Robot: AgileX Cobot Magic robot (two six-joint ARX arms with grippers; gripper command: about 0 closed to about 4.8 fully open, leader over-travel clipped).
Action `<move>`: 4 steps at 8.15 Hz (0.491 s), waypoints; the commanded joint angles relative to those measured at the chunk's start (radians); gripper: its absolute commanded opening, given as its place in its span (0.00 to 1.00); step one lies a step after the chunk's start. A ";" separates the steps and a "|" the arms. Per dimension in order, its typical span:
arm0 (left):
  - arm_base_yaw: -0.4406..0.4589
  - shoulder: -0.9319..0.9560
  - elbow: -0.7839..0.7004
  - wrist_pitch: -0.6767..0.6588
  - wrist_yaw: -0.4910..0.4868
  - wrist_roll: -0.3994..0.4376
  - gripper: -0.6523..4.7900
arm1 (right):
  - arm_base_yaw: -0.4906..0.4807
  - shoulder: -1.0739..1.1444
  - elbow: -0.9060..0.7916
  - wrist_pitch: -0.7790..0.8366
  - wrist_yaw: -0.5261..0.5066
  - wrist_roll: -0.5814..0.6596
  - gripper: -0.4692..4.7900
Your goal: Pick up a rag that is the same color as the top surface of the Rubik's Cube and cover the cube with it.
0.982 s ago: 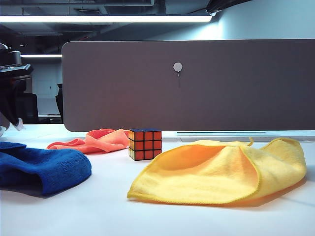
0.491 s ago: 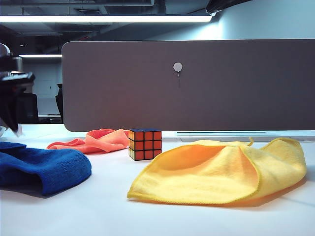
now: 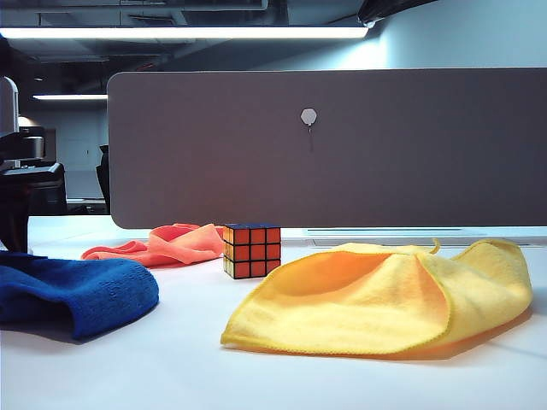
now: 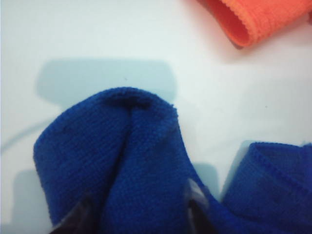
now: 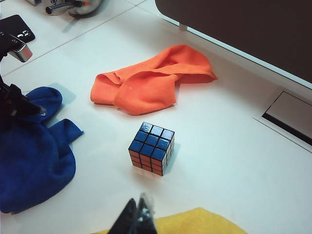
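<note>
Our left gripper (image 4: pixel 139 214) is down on the rag (image 4: pixel 122 165), its two fingertips (image 4: pixel 195 195) planted either side of a raised fold of the deep blue pile. The fingers stand apart with cloth between them, but we cannot tell from the wrist view whether they are pinching it or only straddling it. The rag lies directly under this gripper on the white bench (image 4: pixel 97 39), and a corner of the orange-pink cloth (image 4: pixel 253 19) lies well apart, beyond the fold.

In the exterior view the left arm (image 3: pixel 21 196) stands over the rag (image 3: pixel 77 290) at the far left edge.

Our right gripper (image 5: pixel 138 214) hangs clear above the bench with its fingertips pressed together, holding nothing. The Rubik's Cube (image 5: pixel 152 148) sits uncovered just ahead of it, blue face up, with orange and red sides showing in the exterior view (image 3: pixel 252 250). The orange-pink cloth (image 5: pixel 151 80) lies beyond the cube, the rag (image 5: pixel 31 156) off to one side with the left arm on it, and the yellow cloth (image 5: pixel 195 222) right beside the right gripper.

A black tag (image 5: pixel 17 27) at the far corner bears pale marks, too small for us to read.
</note>
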 commanded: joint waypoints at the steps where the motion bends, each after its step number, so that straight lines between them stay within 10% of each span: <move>1: 0.000 -0.002 0.001 0.011 0.047 0.002 0.11 | 0.000 -0.002 0.005 0.011 0.002 0.001 0.09; 4: 0.000 -0.003 0.001 0.067 0.198 0.002 0.11 | 0.000 -0.002 0.005 0.011 0.002 0.001 0.09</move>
